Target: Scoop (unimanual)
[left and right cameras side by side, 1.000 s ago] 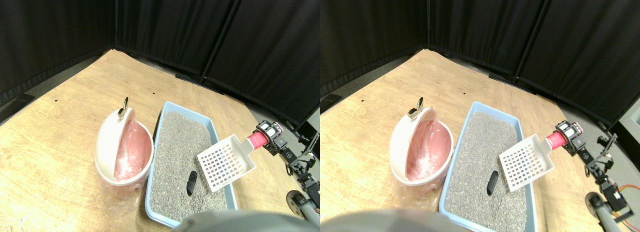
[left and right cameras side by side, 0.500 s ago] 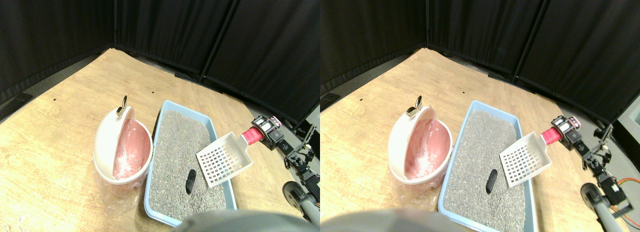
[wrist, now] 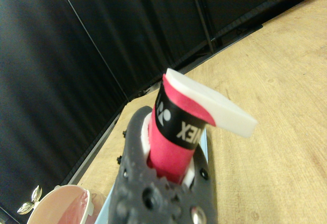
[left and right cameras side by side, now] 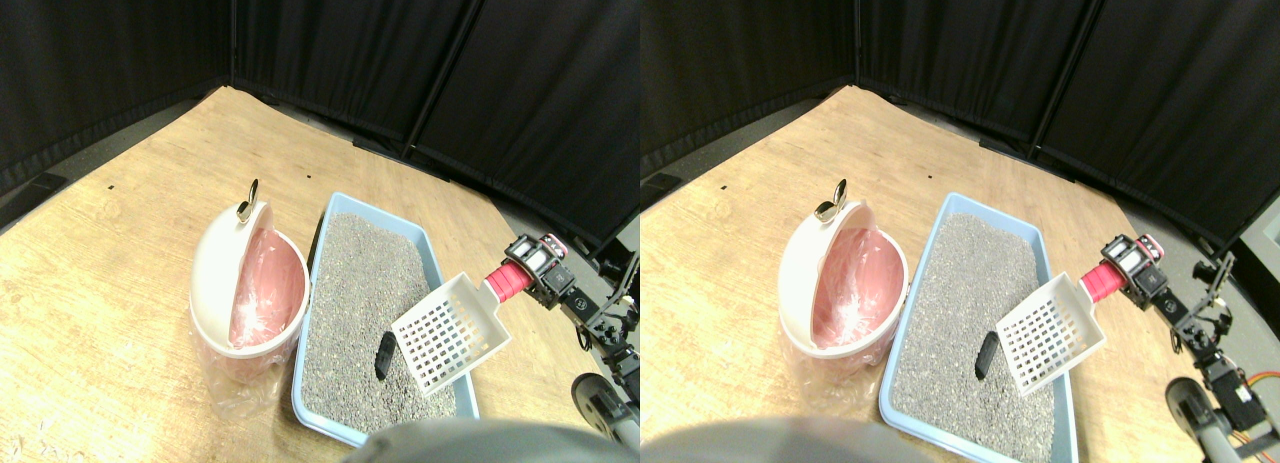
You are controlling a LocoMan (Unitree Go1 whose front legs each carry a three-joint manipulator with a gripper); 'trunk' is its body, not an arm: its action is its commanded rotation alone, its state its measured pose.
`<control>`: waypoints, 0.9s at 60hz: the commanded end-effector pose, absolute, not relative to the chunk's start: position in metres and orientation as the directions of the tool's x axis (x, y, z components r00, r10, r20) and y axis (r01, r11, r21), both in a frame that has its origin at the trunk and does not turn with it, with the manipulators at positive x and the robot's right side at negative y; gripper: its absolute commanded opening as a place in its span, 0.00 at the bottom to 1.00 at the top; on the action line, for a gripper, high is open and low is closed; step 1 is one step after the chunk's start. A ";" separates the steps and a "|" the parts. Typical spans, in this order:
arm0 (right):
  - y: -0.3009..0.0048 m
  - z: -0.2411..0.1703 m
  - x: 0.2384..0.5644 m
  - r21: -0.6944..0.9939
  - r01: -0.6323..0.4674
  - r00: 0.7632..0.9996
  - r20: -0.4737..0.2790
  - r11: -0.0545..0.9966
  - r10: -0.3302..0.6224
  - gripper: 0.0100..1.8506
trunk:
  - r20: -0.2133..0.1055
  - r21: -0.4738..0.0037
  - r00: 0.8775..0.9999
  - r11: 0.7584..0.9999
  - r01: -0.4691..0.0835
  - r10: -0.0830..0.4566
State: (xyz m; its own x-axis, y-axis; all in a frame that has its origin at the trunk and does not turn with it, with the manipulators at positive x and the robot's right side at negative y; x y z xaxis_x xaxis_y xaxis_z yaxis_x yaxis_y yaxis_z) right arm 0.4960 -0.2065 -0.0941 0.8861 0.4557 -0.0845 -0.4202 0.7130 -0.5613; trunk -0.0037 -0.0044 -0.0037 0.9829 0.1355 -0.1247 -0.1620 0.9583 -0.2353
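A wide plywood floor [left and right cameras side by side: 120, 243], walled at the far side by black curtains [left and right cameras side by side: 330, 53], carries everything. On it, toward the near right, lies a light-blue litter tray [left and right cameras side by side: 437, 273] filled with grey litter [left and right cameras side by side: 360, 313], its long axis running from near to far. Touching the tray's left wall stands a round cream bin [left and right cameras side by side: 215, 273] lined with a pink bag [left and right cameras side by side: 262, 298], its swing lid tipped open with a small metal knob [left and right cameras side by side: 246, 205] at the far rim. Over the tray's right, near part hangs a white slotted scoop [left and right cameras side by side: 448, 331], its blade tilted down and leftward toward the litter, with the red-wrapped handle [left and right cameras side by side: 508, 279] running back up and to the right into the right gripper [left and right cameras side by side: 540, 270]. In the wrist view the handle [wrist: 173, 137] sits gripped in the dark jaw frame [wrist: 163, 193], so the jaws are clenched around it. The smallest thing matters most: a dark elongated lump [left and right cameras side by side: 383, 357] lies on the litter just left of the scoop's leading edge, apart from it, its long axis roughly near-to-far, so roughly parallel to that edge. My judgement is that the blade needs to drop into the litter and push leftward under the lump.
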 end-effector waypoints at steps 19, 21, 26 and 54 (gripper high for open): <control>-0.205 -0.097 0.502 -0.582 -0.393 0.877 -0.005 0.712 0.480 0.03 | -0.146 -0.241 0.979 0.955 -0.173 0.140; -0.206 -0.096 0.502 -0.594 -0.392 0.875 -0.006 0.702 0.484 0.03 | -0.147 -0.240 0.979 0.955 -0.172 0.140; -0.207 -0.093 0.502 -0.611 -0.388 0.873 -0.004 0.690 0.487 0.03 | -0.145 -0.240 0.979 0.955 -0.172 0.140; -0.175 -0.091 0.490 -0.660 -0.470 0.808 -0.056 0.586 0.586 0.03 | -0.149 -0.259 0.978 0.948 -0.183 0.148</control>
